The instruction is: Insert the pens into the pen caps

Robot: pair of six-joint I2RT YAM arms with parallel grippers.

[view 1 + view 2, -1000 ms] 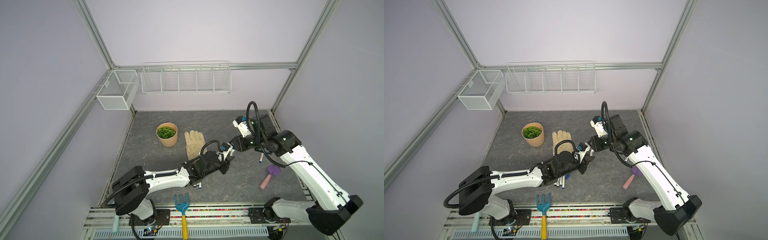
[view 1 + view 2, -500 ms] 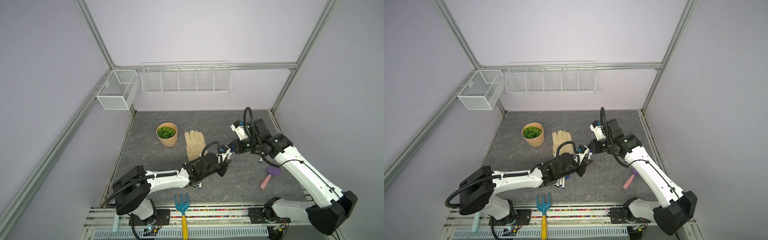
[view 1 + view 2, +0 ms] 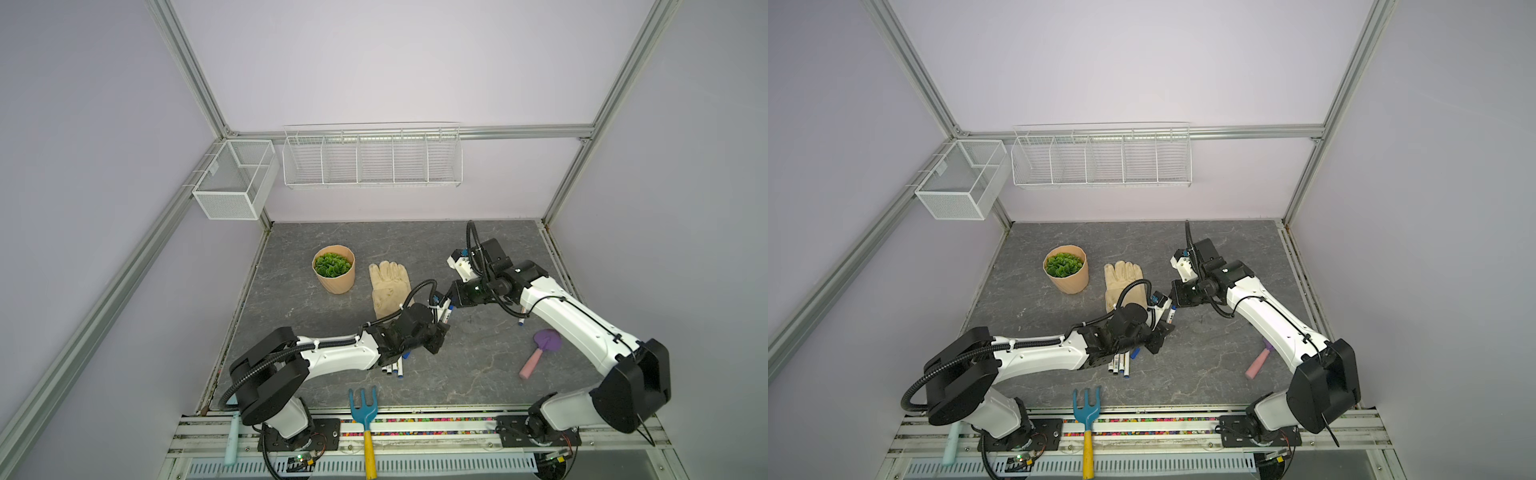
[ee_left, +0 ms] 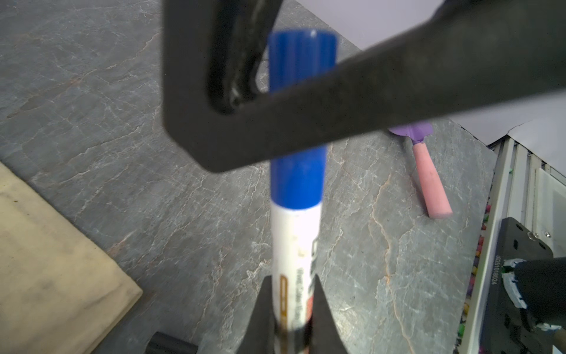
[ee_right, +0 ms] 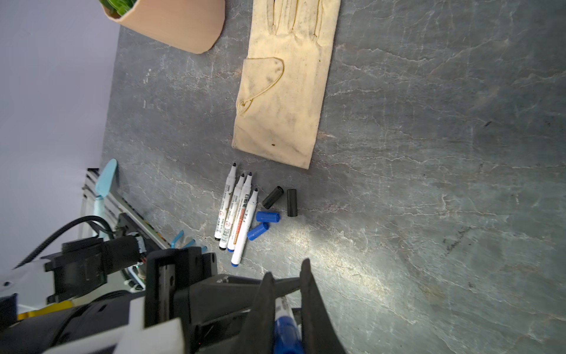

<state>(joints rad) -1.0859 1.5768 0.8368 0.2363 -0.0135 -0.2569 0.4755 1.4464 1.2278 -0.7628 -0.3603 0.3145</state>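
step: pushed blue cap (image 4: 298,180) onto marker pen (image 4: 295,245); looked seated
left gripper (image 4: 291,279): clamped on its barrel
right gripper (image 5: 288,269): clenched around that cap
next: called for freeing cap, laying pen down

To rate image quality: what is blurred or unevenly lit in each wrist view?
Left wrist view: the white marker pen is soft, the grey marbled tabletop sharper. Right wrist view: its blue plastic cap is blurred; a bright patch crosses the tabletop.

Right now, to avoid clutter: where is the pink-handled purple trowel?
In a top view, the pink-handled purple plastic trowel lies on the grey table, at its right side, beside the right arm.
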